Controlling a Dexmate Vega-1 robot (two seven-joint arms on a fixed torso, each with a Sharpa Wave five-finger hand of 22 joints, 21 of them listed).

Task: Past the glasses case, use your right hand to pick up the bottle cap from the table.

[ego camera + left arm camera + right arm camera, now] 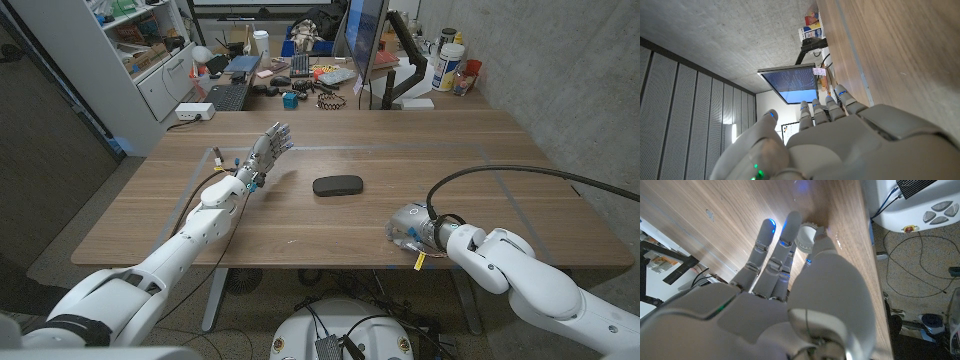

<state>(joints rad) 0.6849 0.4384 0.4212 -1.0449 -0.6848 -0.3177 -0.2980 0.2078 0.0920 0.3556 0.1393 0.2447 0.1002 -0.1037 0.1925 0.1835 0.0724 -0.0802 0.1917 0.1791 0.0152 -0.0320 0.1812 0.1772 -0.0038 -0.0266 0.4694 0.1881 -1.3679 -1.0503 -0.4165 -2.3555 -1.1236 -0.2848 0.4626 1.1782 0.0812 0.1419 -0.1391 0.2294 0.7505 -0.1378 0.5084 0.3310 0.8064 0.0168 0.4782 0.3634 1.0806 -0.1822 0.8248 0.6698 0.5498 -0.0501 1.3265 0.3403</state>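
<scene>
The small white bottle cap (806,236) lies on the wooden table (350,140) close to its front edge. My right hand (411,228) is low over it, on the near side and to the right of the black glasses case (337,186). In the right wrist view my right hand (790,295) reaches forward, and the cap sits pinched between the thumb tip and the nearest finger (789,227). In the head view the hand covers the cap. My left hand (263,158) is raised over the table's left half with its fingers spread, holding nothing, and appears as the left hand (840,140) in its wrist view.
Behind the table stands a cluttered desk with a monitor (365,40), a keyboard (228,95) and bottles (450,62). A power strip (195,112) lies at the far left corner. A black cable (500,172) arcs above my right arm.
</scene>
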